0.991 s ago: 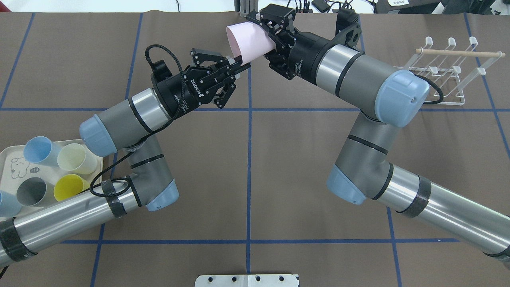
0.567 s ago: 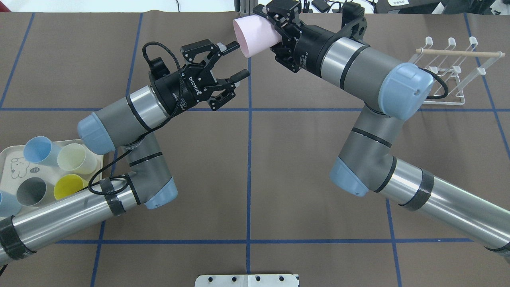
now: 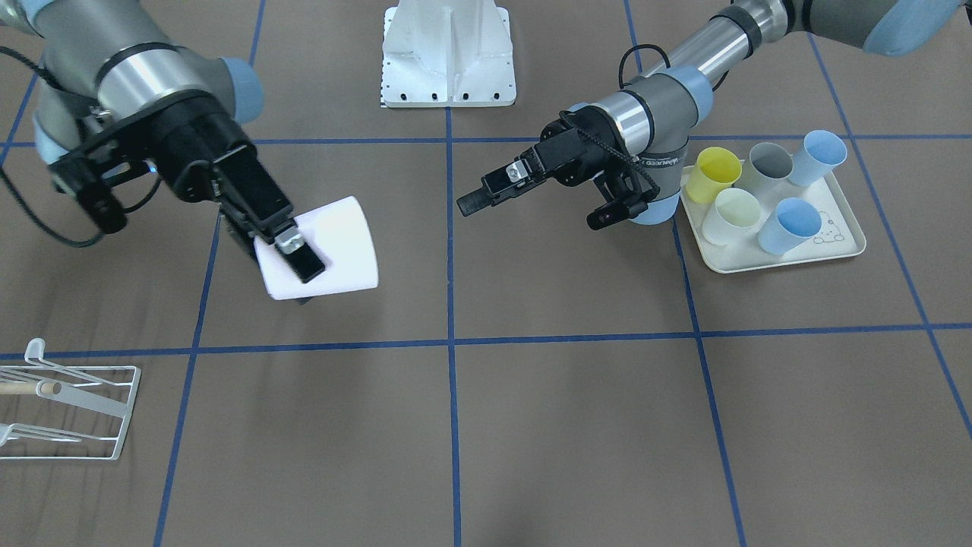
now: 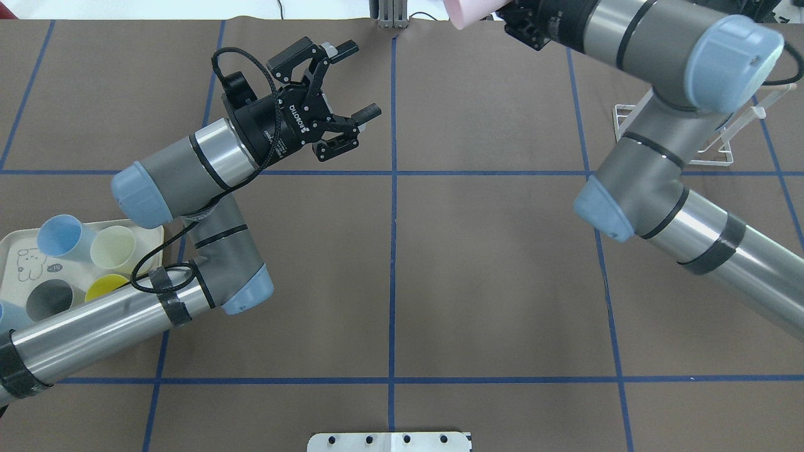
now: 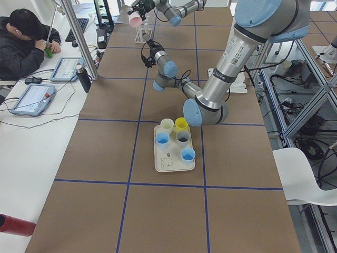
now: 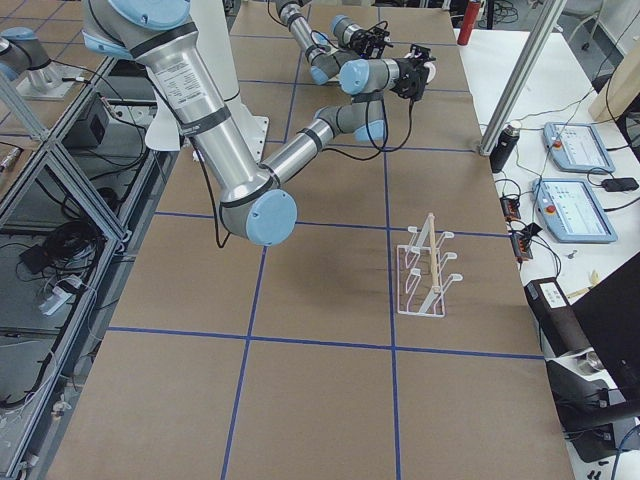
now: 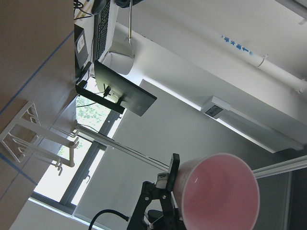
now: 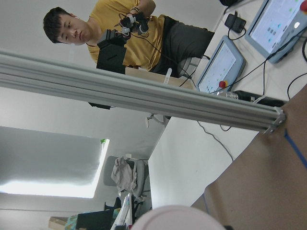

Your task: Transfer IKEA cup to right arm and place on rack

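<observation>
The pink IKEA cup (image 3: 345, 239) lies on its side in my right gripper (image 3: 298, 257), which is shut on its wall and holds it above the table. In the overhead view the cup (image 4: 466, 11) is at the top edge, and the right gripper is mostly cut off there. My left gripper (image 4: 361, 80) is open and empty, well to the left of the cup; it also shows in the front view (image 3: 529, 213). The left wrist view shows the cup's open mouth (image 7: 216, 191). The white wire rack (image 3: 68, 410) stands at the table's right end, partly hidden behind my right arm in the overhead view (image 4: 722, 147).
A cream tray (image 3: 759, 264) (image 4: 12, 242) with several blue, yellow, grey and cream cups sits beside my left arm's elbow. The white robot base (image 3: 448, 53) is at the table's near edge. An operator (image 5: 21, 37) sits beyond the far side.
My left gripper opened and let go of the cup, then drew back to the left. My right arm carried the cup to the right and further away, toward the rack.
</observation>
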`<action>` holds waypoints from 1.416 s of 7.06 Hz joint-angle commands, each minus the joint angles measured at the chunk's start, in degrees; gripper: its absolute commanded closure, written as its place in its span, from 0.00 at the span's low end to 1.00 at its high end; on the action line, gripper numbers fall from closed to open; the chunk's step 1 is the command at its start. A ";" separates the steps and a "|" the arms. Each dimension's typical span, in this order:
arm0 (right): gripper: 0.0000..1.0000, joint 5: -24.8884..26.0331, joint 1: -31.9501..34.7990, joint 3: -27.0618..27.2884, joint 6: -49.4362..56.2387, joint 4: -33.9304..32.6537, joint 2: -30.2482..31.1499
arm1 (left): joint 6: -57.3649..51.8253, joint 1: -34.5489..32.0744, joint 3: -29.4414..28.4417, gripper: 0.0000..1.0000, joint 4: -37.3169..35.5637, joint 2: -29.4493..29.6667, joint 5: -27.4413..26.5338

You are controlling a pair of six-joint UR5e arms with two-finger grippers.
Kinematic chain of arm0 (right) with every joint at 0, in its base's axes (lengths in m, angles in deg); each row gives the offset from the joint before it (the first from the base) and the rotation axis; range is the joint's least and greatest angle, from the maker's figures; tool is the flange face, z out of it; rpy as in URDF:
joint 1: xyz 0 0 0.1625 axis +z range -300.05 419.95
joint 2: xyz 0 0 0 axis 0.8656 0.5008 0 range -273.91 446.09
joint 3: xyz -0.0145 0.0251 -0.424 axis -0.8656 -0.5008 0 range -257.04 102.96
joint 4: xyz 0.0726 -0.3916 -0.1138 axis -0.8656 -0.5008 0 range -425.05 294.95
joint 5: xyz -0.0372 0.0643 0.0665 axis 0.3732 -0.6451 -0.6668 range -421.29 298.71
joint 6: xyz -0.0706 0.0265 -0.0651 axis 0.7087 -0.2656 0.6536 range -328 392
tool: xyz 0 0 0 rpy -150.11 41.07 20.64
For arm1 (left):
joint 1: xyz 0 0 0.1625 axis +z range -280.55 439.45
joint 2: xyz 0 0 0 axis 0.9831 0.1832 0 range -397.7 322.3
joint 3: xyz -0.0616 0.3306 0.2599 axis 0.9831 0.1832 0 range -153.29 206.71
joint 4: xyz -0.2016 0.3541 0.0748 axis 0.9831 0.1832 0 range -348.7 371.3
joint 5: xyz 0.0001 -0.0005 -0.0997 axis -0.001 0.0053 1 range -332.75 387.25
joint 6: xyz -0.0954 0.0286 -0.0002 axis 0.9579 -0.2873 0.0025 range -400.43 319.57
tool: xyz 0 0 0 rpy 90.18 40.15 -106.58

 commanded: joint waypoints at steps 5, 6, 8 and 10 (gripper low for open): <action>1.00 -1.71 16.82 3.13 48.62 -3.53 27.42 | -12.77 -4.02 5.86 0.00 -18.22 0.32 9.26; 1.00 2.62 16.74 3.21 58.36 -3.89 30.76 | -12.77 -3.93 5.95 0.00 -18.23 0.15 9.17; 1.00 8.89 15.60 3.12 63.73 -3.46 34.82 | -12.77 -3.58 5.87 0.00 -18.41 0.06 9.17; 1.00 11.26 11.04 3.03 63.55 -3.19 35.80 | -12.77 -3.49 5.69 0.00 -18.41 -0.20 9.17</action>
